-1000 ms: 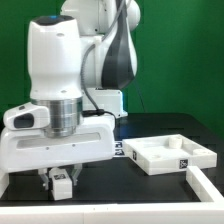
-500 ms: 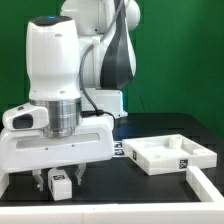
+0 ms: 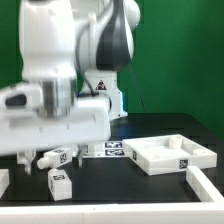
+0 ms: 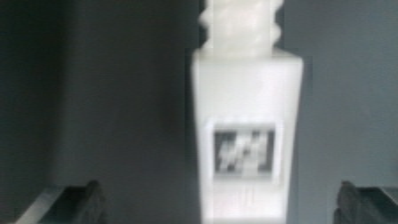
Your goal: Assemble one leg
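The leg [image 3: 58,181], a small white block with a black-and-white tag, lies on the black table at the exterior view's lower left. My gripper [image 3: 45,160] hangs just above it, blurred by motion. In the wrist view the leg [image 4: 249,120] runs straight out from between the jaws and shows one tag. Both dark fingertips [image 4: 71,205] stand wide apart at the frame's corners and do not touch it. My gripper [image 4: 217,208] is open and empty.
A large white square panel with raised rims [image 3: 150,160] lies at the exterior view's right. The marker board [image 3: 110,150] lies behind the gripper. A second small white tagged block [image 3: 62,156] seems to lie beside it. A white frame edge [image 3: 205,185] runs along the lower right.
My gripper was low around the leg on the table. It has risen and shifted toward the exterior view's left, and the leg stays lying on the table.
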Robot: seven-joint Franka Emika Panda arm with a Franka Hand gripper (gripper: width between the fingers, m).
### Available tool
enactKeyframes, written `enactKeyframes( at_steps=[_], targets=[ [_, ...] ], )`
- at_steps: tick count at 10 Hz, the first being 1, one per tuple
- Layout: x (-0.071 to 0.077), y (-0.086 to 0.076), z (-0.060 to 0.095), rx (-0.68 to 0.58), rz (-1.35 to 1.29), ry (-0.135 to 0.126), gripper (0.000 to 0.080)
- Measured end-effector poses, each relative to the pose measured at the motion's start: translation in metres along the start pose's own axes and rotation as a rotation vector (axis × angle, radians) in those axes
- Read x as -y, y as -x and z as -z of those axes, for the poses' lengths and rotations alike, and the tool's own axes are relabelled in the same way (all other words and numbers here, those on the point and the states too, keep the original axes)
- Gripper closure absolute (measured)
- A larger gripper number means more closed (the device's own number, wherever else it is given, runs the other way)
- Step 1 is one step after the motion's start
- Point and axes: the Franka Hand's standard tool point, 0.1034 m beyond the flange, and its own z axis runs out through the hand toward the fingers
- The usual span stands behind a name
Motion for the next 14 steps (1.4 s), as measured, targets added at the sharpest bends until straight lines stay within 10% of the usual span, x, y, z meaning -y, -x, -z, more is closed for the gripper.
enactKeyframes(
  at_steps=[4,8,12,14],
  targets=[
    [0.086,0.022,0.025,-0.015,-0.032,-0.016,0.0151],
    [0.09,0.017,0.02,-0.017,-0.024,-0.016,0.0151],
    [0.159,0.058,0.007,-0.087,0.041,-0.009,0.0151],
    [0.152,0.053,0.009,-0.082,0.047,-0.008,0.0151]
  ],
)
